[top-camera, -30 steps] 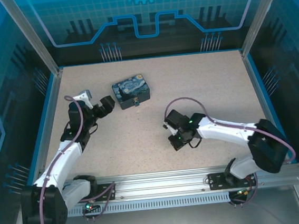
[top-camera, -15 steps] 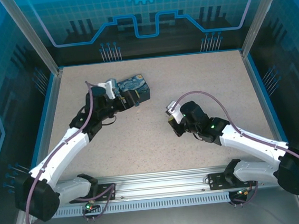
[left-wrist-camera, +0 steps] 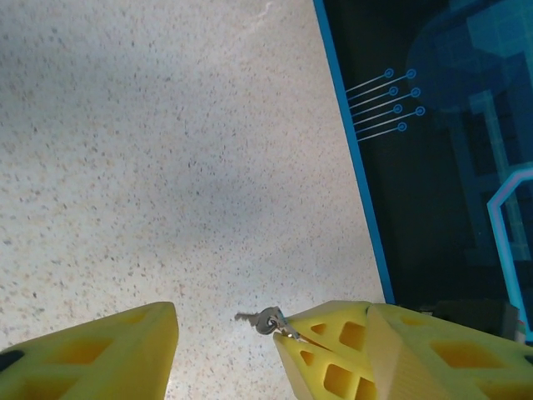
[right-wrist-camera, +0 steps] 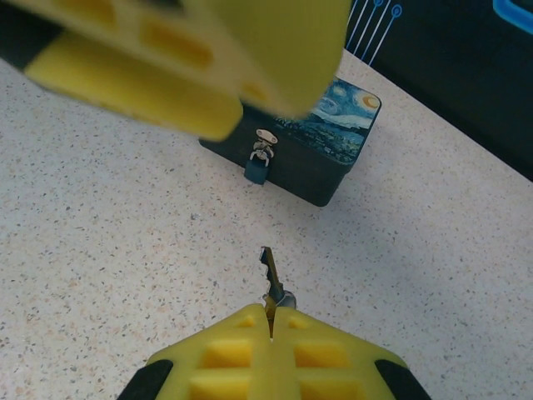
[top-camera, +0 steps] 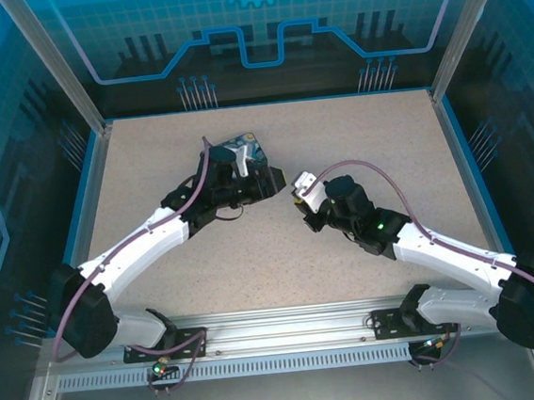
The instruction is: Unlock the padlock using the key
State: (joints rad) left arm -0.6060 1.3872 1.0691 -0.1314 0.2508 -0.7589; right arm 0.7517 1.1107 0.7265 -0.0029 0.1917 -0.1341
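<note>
The clenched right gripper (right-wrist-camera: 271, 321) pinches the probably light, slippery, thin dark-grey metal key (right-wrist-camera: 268, 273) by its bow, right of the small bluish-brass padlock (right-wrist-camera: 257, 169) dangling loosely from the painted blue tin (right-wrist-camera: 337, 137), on its near face; the left gripper (top-camera: 267, 179) gapes empty.

The speckled beige desk (top-camera: 375, 142) was bordered by a blue rim (top-camera: 80, 218) and enclosed by dark panels (top-camera: 259, 21) printed with blue circuit motifs. A rectangular tin (right-wrist-camera: 337, 133), its lid painted in blue-and-yellow swirls above dark side walls, stood on the desk left of centre, toward the back. A slotted aluminium rail (top-camera: 289, 328) ran along the near edge.
</note>
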